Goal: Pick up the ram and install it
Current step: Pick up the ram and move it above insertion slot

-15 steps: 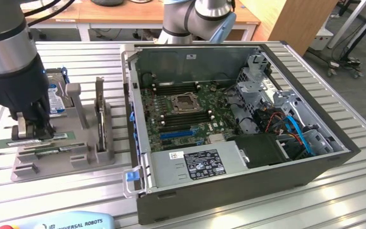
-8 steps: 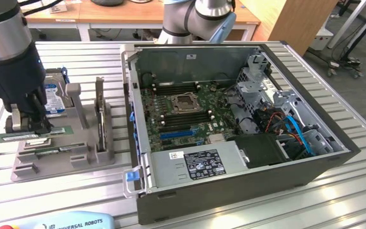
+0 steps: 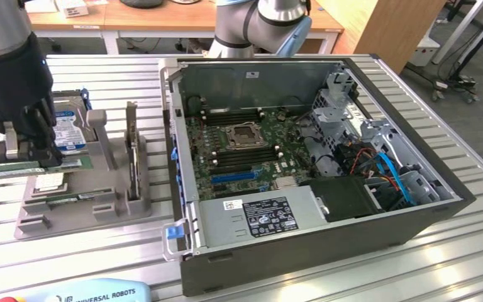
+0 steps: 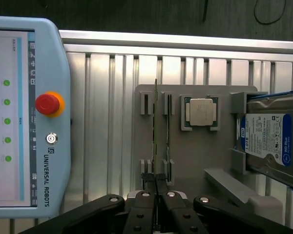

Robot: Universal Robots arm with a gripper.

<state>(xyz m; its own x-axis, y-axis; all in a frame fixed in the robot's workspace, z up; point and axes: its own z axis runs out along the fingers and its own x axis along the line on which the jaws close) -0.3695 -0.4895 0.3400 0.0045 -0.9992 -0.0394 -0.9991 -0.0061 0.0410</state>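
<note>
My gripper [image 3: 28,158] hangs at the exterior view's left, over the grey parts holder [image 3: 99,217]. It is shut on the ram [image 3: 11,170], a long green stick that lies level between the fingers, just above the holder. In the wrist view the ram [image 4: 156,126] is edge-on, a thin line running away from the fingertips [image 4: 147,179] over the holder's slots. A second green stick [image 4: 168,129] stands in the slot beside it. The open computer case [image 3: 443,214] lies at the exterior view's right, its motherboard [image 3: 224,157] and dark memory slots [image 3: 229,115] facing up.
A blue-labelled hard drive [image 4: 271,141] stands in the holder, and a square silver processor chip [image 4: 201,112] lies in its recess. A teach pendant [image 4: 19,117] with a red stop button rests on the slatted metal table [image 3: 443,264]. The arm's base [image 3: 263,28] stands behind the case.
</note>
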